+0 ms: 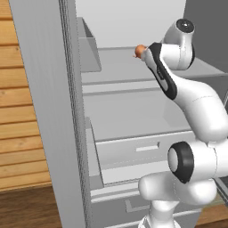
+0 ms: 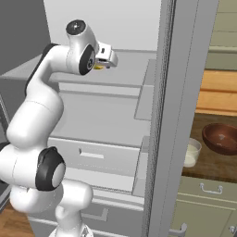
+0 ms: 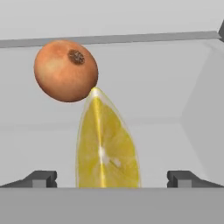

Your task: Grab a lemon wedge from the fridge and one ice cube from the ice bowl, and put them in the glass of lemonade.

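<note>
I have the gripper [image 3: 112, 179] spread wide around the lemon wedge [image 3: 107, 144], low centre of frame on the fridge [image 1: 133, 120] shelf. Risk: closing off-centre squirts it against the onion behind.

no readable text, labels, brands, numbers or signs anywhere

The wedge [image 3: 108, 144] loses its lower end behind the band at the hand view's bottom edge, and the arm hides only the right edge of the onion from the left.
</note>
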Controlling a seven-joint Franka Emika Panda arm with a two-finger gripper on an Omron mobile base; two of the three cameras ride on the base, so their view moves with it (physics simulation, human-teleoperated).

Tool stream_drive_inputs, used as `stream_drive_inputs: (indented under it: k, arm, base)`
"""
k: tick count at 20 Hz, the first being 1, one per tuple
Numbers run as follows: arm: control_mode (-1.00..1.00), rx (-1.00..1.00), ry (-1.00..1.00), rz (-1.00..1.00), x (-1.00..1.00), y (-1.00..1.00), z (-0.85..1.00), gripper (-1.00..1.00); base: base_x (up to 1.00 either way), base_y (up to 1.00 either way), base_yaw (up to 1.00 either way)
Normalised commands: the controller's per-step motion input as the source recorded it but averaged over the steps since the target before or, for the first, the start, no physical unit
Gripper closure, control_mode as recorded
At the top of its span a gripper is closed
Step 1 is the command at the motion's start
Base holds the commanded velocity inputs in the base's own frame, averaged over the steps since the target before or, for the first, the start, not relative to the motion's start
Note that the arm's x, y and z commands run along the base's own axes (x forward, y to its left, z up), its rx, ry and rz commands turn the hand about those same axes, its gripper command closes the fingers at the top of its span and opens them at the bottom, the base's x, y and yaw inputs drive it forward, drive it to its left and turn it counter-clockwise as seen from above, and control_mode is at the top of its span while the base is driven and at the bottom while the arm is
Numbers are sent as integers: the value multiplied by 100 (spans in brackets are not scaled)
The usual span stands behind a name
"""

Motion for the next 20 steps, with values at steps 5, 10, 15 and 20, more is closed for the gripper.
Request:
stream_drive_inputs:
  k: [5, 10, 15, 20]
  arm:
    - [-100, 0, 13, 0, 3, 0, -2, -100]
    - [-100, 0, 9, 0, 6, 0, -16, -100]
    - [-100, 0, 10, 0, 0, 0, -30, 100]
    - [-100, 0, 0, 0, 10, 0, -9, 100]
  base:
    - [0, 0, 0]
    - [0, 0, 0]
    - [0, 0, 0]
    - [0, 0, 0]
